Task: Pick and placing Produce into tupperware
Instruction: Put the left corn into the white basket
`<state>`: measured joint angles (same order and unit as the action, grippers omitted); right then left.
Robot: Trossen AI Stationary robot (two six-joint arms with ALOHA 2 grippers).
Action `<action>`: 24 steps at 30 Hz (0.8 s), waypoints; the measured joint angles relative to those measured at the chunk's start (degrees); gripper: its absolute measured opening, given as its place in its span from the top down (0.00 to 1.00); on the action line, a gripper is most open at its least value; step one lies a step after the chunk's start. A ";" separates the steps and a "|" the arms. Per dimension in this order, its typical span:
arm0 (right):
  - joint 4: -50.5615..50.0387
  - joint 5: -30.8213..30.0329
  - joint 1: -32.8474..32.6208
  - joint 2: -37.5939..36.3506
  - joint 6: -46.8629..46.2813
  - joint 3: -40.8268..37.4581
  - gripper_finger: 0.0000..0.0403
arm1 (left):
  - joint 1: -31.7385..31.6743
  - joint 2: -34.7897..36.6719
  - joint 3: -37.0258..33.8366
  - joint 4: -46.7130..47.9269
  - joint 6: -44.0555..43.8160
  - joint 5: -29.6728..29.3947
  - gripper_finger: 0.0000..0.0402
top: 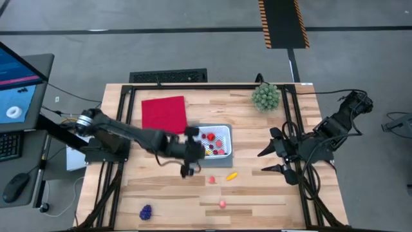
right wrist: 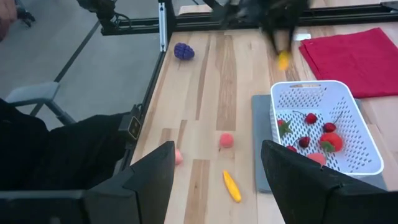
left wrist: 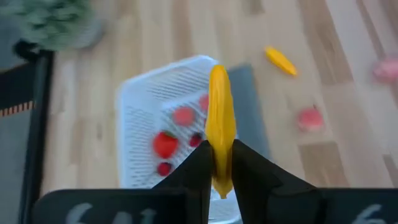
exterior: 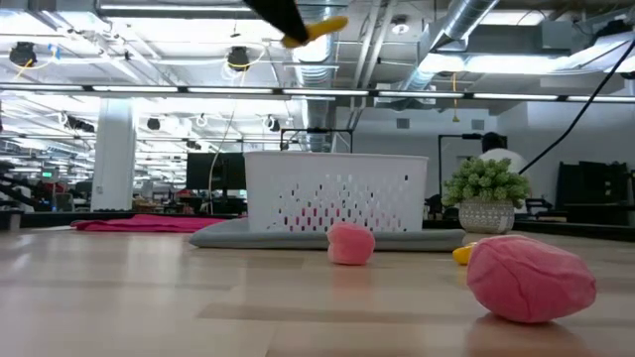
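My left gripper [left wrist: 219, 163] is shut on a long yellow toy piece [left wrist: 220, 112] and hovers over the near-left edge of the white tupperware [top: 222, 131], high above it in the low view [exterior: 316, 28]. Several red toy pieces [left wrist: 165, 144] lie inside the tupperware [left wrist: 140, 112]. On the bare table lie another yellow piece [top: 231, 175], two pink pieces [top: 211, 180] [top: 222, 203] and a purple grape bunch [top: 146, 211]. My right gripper [top: 271, 161] waits open to the right of the tupperware, over the table. My left gripper pinches the yellow piece between its two fingers [left wrist: 198, 168] at one end [left wrist: 218, 171]; the rest of the piece sticks out past the fingertips. The fingers come from above, and the piece is lifted clear, over the tupperware.
A grey mat [right wrist: 261, 143] lies under the tupperware. A flat red cloth [top: 163, 113] lies toward the far-left of it, and a green spiky plant in a pot [top: 266, 96] stands at the far right. Bare wood stretches along the near side around the loose pieces.
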<state>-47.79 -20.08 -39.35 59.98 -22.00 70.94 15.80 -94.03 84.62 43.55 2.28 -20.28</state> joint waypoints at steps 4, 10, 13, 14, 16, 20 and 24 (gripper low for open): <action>-0.02 0.00 0.00 -0.01 0.11 0.00 0.34 | -5.12 3.85 -0.01 -1.90 -0.13 4.25 0.89; -0.07 -0.02 0.00 -0.02 0.13 0.00 0.34 | -13.75 5.11 -0.02 -3.23 -0.12 14.75 0.89; -0.11 -0.02 0.00 0.01 0.20 0.00 0.34 | -17.69 3.68 0.00 -3.38 -1.23 18.36 0.89; -0.11 -0.02 0.00 0.01 0.54 0.00 0.34 | -18.71 2.90 -0.01 -3.02 -1.38 19.30 0.89; -0.11 -0.07 0.00 -0.02 1.00 0.00 0.34 | -20.16 1.56 -0.04 -3.06 -1.25 21.47 0.89; -0.11 -0.82 -0.02 0.01 1.59 0.02 0.34 | -21.43 -1.27 -0.04 -4.60 -0.20 22.98 0.89; -0.05 -1.15 0.00 0.01 2.40 0.02 0.34 | -21.78 -4.62 0.00 -6.88 0.88 24.93 0.89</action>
<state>-47.84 -21.23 -39.35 59.99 -19.60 70.96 -5.98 -98.65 84.62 36.67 3.16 4.65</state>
